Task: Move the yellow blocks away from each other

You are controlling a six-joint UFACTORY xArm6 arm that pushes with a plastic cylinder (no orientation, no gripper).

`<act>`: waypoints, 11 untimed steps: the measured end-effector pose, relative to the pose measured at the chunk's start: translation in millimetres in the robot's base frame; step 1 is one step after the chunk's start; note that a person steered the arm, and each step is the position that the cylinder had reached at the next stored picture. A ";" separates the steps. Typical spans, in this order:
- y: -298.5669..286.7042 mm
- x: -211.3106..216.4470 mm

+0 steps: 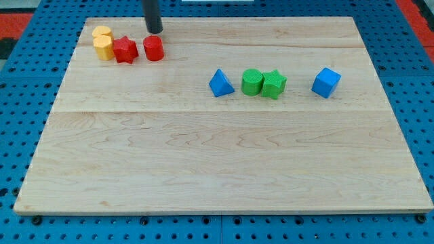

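Observation:
Two yellow blocks sit touching at the view's top left: one [102, 33] behind, the other [104, 48] in front; their shapes are hard to make out. A red star block [125, 50] touches the front yellow block on its right. A red cylinder [154, 48] stands just right of the star. My tip [155, 30] is at the view's top, just above the red cylinder and well to the right of the yellow blocks, touching neither yellow block.
A blue triangular block [220, 83], a green cylinder [252, 82], a green star block [273, 84] and a blue cube-like block [326, 82] lie in a row across the middle right of the wooden board [217, 163]. Blue pegboard surrounds the board.

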State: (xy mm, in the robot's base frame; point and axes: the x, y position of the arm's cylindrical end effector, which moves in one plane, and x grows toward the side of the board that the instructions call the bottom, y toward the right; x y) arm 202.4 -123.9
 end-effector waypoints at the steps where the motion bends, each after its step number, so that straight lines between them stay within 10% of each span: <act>1: -5.2 -11.2; 3: -178.0 1.0; 6: -163.7 67.5; 8: -39.1 67.4; 11: -73.4 55.3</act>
